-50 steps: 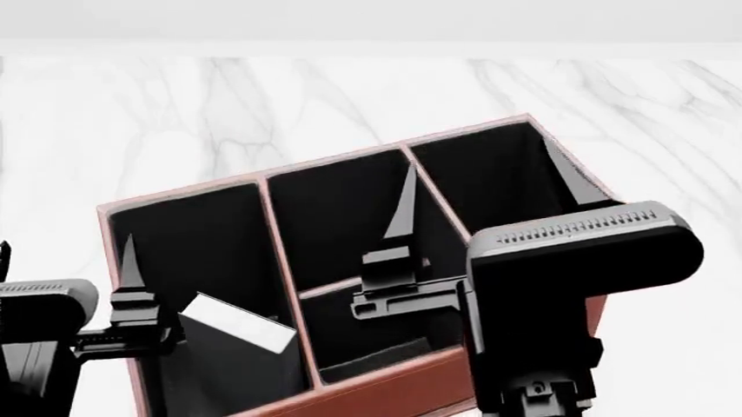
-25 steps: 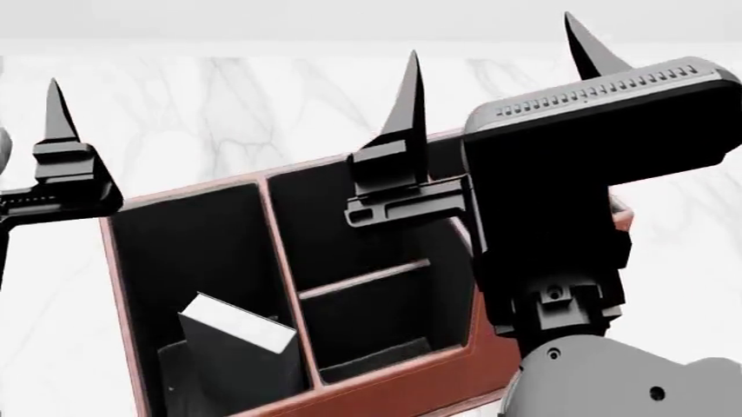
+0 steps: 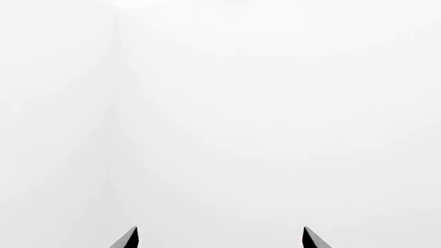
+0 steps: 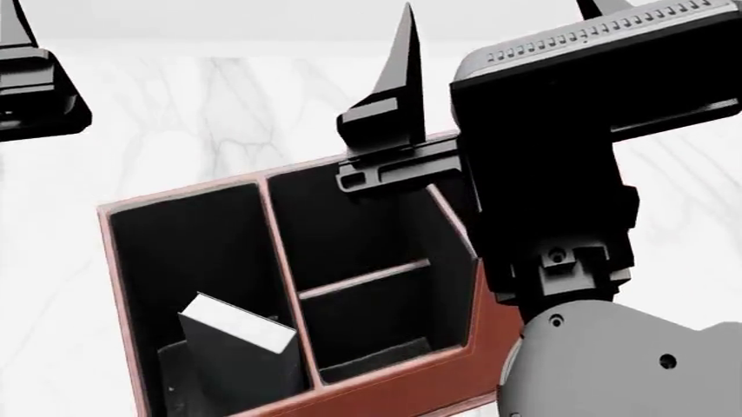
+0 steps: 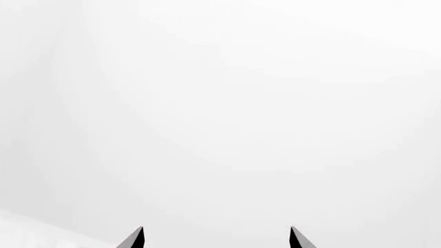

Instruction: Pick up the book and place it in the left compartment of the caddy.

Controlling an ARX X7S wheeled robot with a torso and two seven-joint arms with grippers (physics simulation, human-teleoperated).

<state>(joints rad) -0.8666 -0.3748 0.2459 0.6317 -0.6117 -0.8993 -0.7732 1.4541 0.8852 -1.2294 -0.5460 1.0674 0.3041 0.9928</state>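
Note:
The reddish-brown caddy (image 4: pixel 406 382) stands on the marble table in the head view. The black book (image 4: pixel 238 323) leans tilted inside the left compartment (image 4: pixel 186 252), its white page edge facing up, with no gripper touching it. High above the caddy's right side, my right gripper (image 4: pixel 499 9) is open and empty. Only one finger (image 4: pixel 35 78) of my left gripper shows at the top left corner. Both wrist views face blank white; the left gripper (image 3: pixel 220 236) and the right gripper (image 5: pixel 216 236) show tips wide apart with nothing between them.
The white marble table (image 4: pixel 232 104) extends behind and to the left of the caddy. A thin divider (image 4: pixel 360 280) splits the two short middle cells. My right arm's body (image 4: pixel 557 174) hides the caddy's right part.
Both grippers have risen from the caddy to well above it. The book stays leaning in the left compartment, released.

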